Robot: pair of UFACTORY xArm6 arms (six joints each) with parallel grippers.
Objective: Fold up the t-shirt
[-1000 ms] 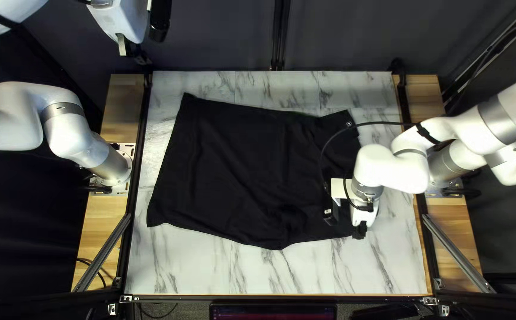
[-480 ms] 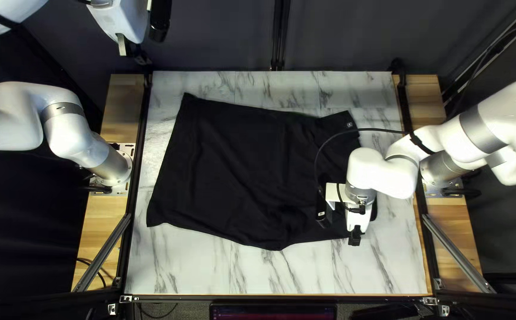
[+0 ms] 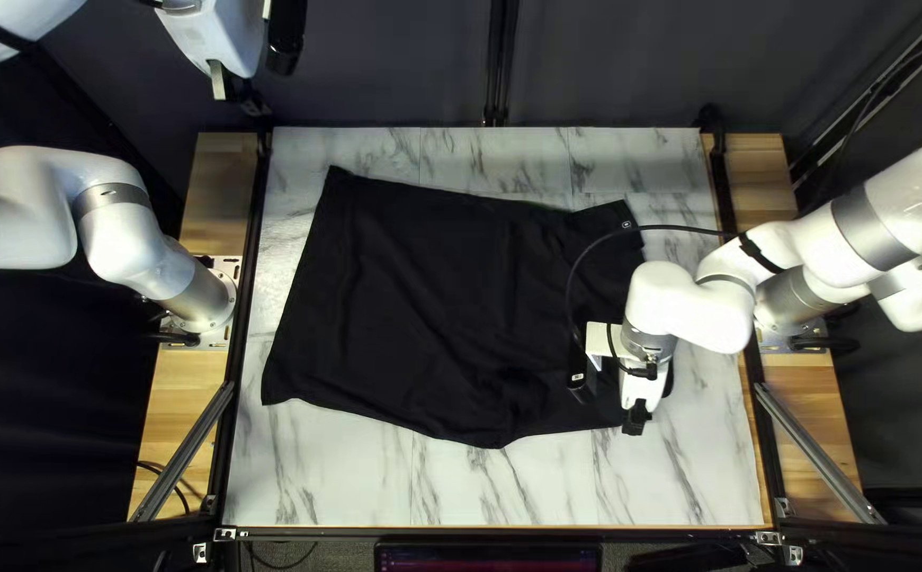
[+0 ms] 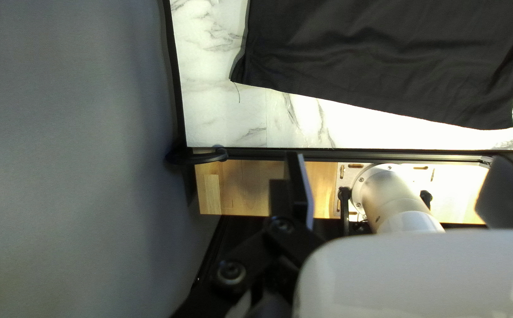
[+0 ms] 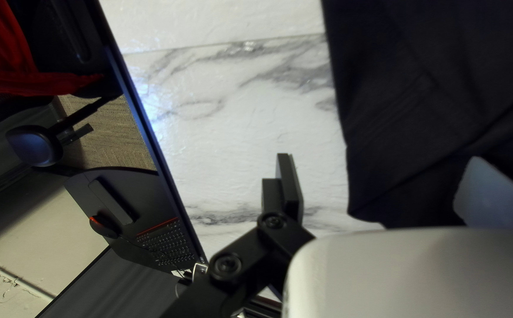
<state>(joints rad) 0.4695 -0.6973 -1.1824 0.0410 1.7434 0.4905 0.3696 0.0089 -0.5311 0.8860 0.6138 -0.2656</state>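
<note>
"Garment position?"
"Black T-shirt [image 3: 418, 297] spread across the tabletop [image 3: 334, 477], left side to right, lightly creased."
"Right gripper [image 3: 636, 411]?"
"At the shirt's near right edge. Jaws standing wide apart; contact with the cloth I cannot tell."
"Left gripper [image 3: 230, 85]?"
"Raised, off the tabletop's far left corner, jaws likewise apart."

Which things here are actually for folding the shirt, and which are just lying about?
For the job:
- black T-shirt, spread on the marble-patterned table
- right tool, open, by the shirt's edge
- left tool, open, off the shirt

Just lying about, beyond the table's edge:
- keyboard
- mouse
- red fabric
</note>
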